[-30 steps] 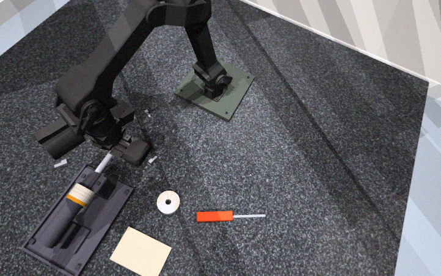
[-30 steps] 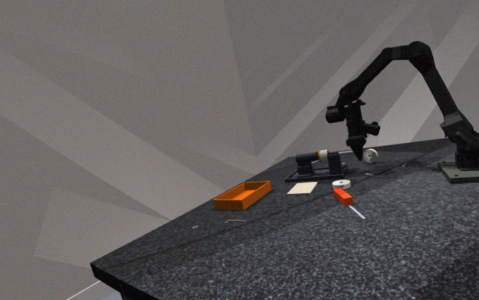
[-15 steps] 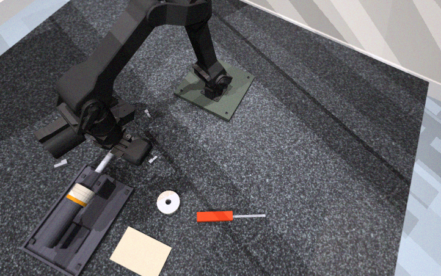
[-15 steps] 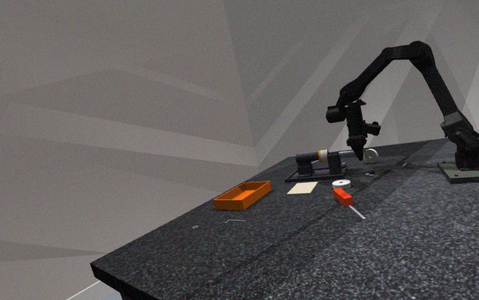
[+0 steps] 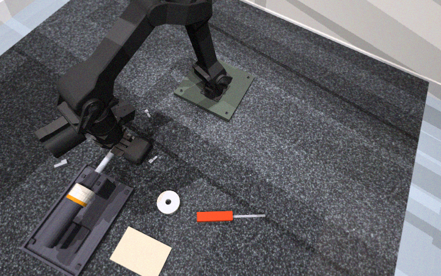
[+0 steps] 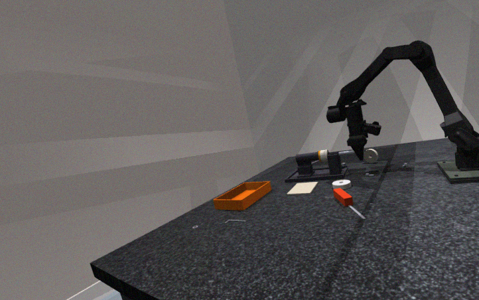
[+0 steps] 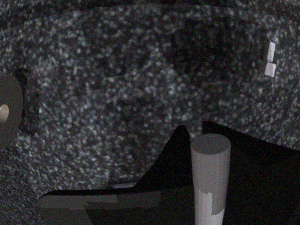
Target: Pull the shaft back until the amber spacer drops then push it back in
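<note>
From here, the amber spacer (image 5: 76,199) (image 6: 320,156) hangs on the shaft (image 5: 104,161) (image 6: 347,152) (image 7: 210,174) right beside the housing block (image 5: 65,224) (image 6: 307,157), pale spacers (image 5: 81,193) (image 6: 324,156) behind it, while further right the gripper (image 5: 116,151) (image 6: 360,158) (image 7: 193,131) pinches the shaft, presumably for drawing it back.

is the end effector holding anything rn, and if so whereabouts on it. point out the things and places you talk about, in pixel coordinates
Yes, the pale shaft (image 5: 103,163) (image 6: 347,152) (image 7: 211,174), held near its free end, on the stretch sticking out of the dark fixture (image 5: 110,211) (image 6: 334,163).
</note>
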